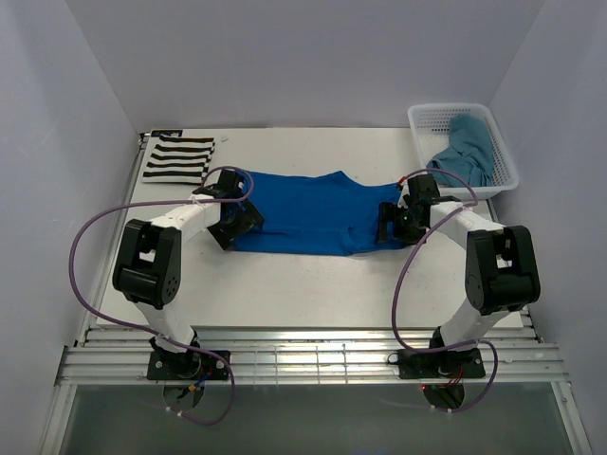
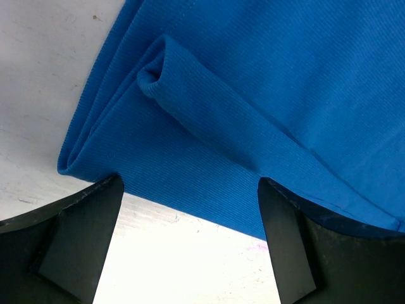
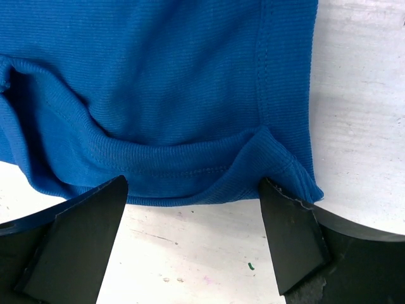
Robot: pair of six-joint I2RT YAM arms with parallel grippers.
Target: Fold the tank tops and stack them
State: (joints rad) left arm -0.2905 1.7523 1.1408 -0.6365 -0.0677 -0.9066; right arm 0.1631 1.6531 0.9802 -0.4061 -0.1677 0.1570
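Wide-spread left end effector [image 2: 190, 187] at blue tank top [image 2: 266, 88] edge

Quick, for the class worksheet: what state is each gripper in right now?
Left gripper: open, fingers spread at the edge of the blue tank top, holding nothing.
Right gripper: open, fingers spread at the same top's other end, holding nothing.

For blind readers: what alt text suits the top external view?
A bright royal blue cloth tank top lies spread on a white table, the left gripper and right gripper at its ends. A black-and-white striped top lies far left; a teal-blue top sits in a white mesh basket far right.
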